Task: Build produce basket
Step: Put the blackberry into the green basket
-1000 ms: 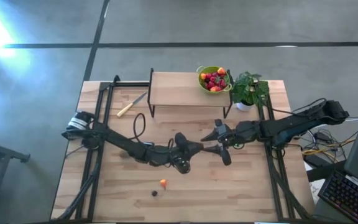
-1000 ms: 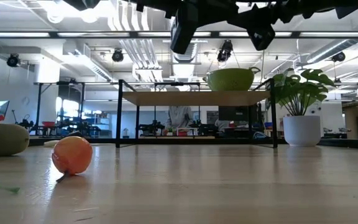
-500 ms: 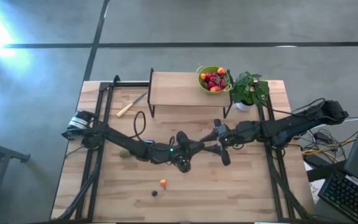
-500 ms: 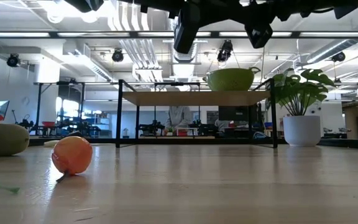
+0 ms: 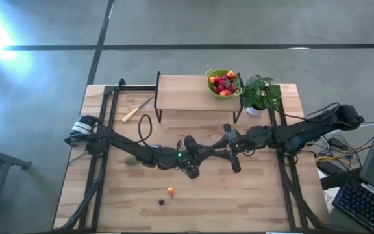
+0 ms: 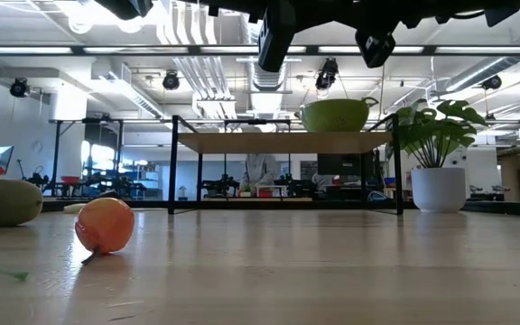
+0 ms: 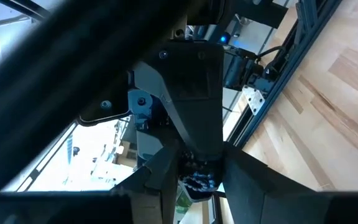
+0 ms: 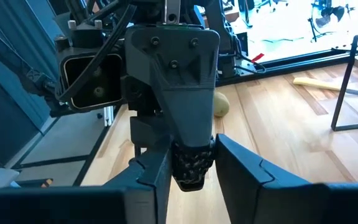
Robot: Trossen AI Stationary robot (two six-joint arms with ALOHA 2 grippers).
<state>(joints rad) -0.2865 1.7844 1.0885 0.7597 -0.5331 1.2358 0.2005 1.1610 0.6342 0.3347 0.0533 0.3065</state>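
Pinching a dark bumpy berry point(image 8: 191, 165) in the left gripper point(image 5: 208, 155) above the middle of the table point(image 5: 258, 195), offering it to the right gripper point(image 5: 218, 155), that one now clamped on it too. Judging it light, soft, easily squashed, so favouring a gentle hold across its middle. Heading for the produce basket point(image 5: 211, 73) on the shelf point(image 5: 180, 94) by the far edge

No readable text anywhere: no labels, no brands, no numbers, no signs legible in any view right now.
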